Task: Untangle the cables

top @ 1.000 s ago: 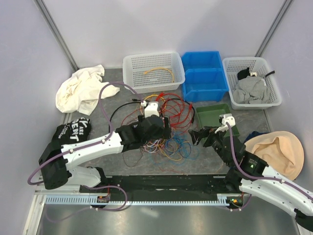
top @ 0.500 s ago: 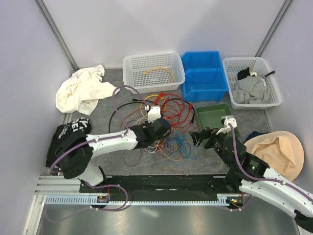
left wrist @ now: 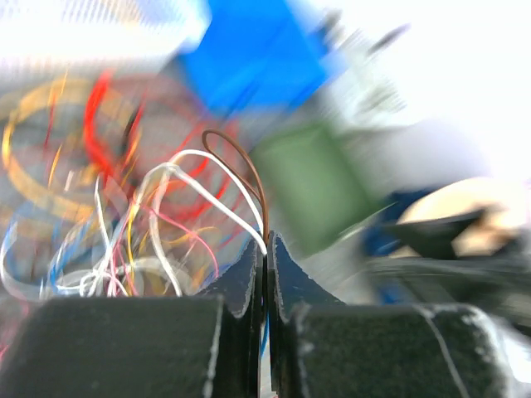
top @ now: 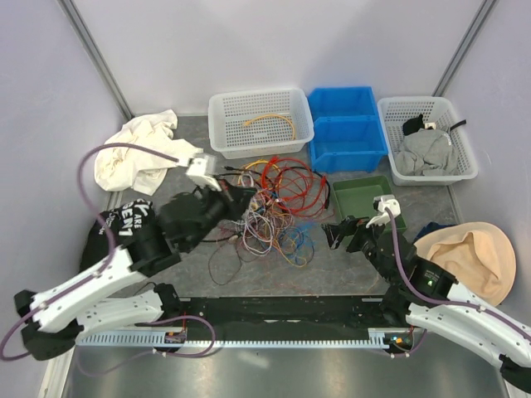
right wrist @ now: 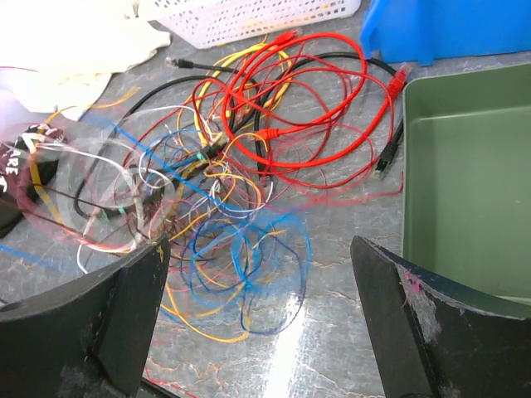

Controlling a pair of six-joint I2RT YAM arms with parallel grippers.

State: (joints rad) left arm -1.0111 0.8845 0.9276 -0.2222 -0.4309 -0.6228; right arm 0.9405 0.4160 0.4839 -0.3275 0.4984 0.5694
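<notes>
My left gripper (left wrist: pixel 265 253) clenched strands of the thin multicoloured tangled cables (top: pixel 280 207) lying rightward, toward my open right gripper (top: pixel 338 233).

Top view: bright, even, diffuse light; shadows soft; focus sharp except for motion-blurred left arm. Glare noted on metal strip (top: pixel 274 373) along bottom edge. Left wrist view: heavy motion blur, upper right blown out to white; only fingers (left wrist: pixel 245 278) at bottom and held strands rendered fairly sharp. Right wrist view: cables (right wrist: pixel 267 133) sharp at centre, smeared at left; sheen seen on tabletop (right wrist: pixel 332 249), lower centre.
</notes>
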